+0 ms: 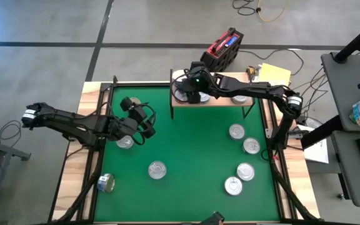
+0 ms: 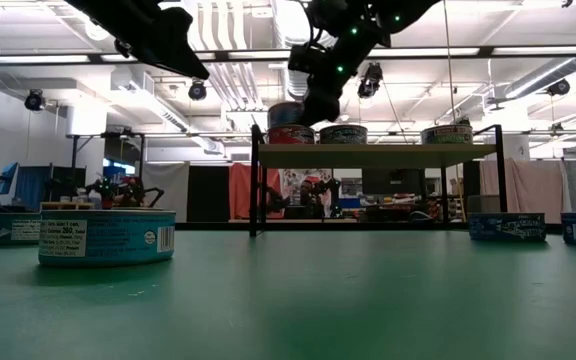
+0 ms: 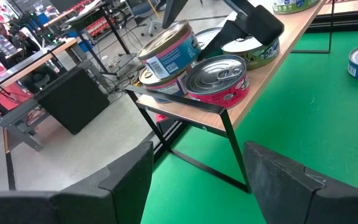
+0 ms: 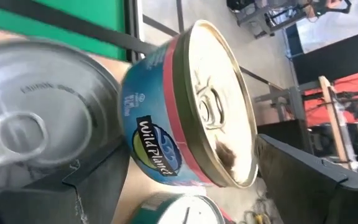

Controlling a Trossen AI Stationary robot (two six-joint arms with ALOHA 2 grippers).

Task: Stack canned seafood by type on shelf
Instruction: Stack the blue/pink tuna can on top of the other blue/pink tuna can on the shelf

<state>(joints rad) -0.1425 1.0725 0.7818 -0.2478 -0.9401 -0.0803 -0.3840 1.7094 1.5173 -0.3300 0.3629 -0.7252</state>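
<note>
Step in hand: the right gripper (image 1: pixel 189 94) is over the left end of the small light-wood shelf on thin black legs (image 1: pixel 220 101), at a blue-labelled round tin with a gold lid (image 4: pixel 185 106) that is held tilted on another tin there. To my judgement this is the placing of one tin on its pile, just before the release.
Right jaws: they stand wide open, one finger on each side of the blue-labelled tin. The tin is tilted and still held between the fingers.
Left gripper (image 1: pixel 144 122): it hangs above the green mat of the counter (image 1: pixel 192 144), left of the middle and near the shelf, just beside a silver-topped tin (image 1: pixel 125 142). Its jaws are mostly open and hold nothing.
Shelf: at the far edge of the mat. On it stand the stacked pair, a red-labelled tin with a silver lid (image 3: pixel 219 78), a green-labelled tin (image 2: pixel 343 134) and one more tin toward the right end.
Tins not yet stacked: four silver-topped tins (image 1: pixel 242 159) lie on the right side of the mat, one near the middle (image 1: pixel 157 169), and one tin on its side (image 1: pixel 107 183) at the near left.
Next move: the right arm should let go of the tin and rise straight up so that a finger does not push the stack, then go to a loose tin of matching type.
</note>
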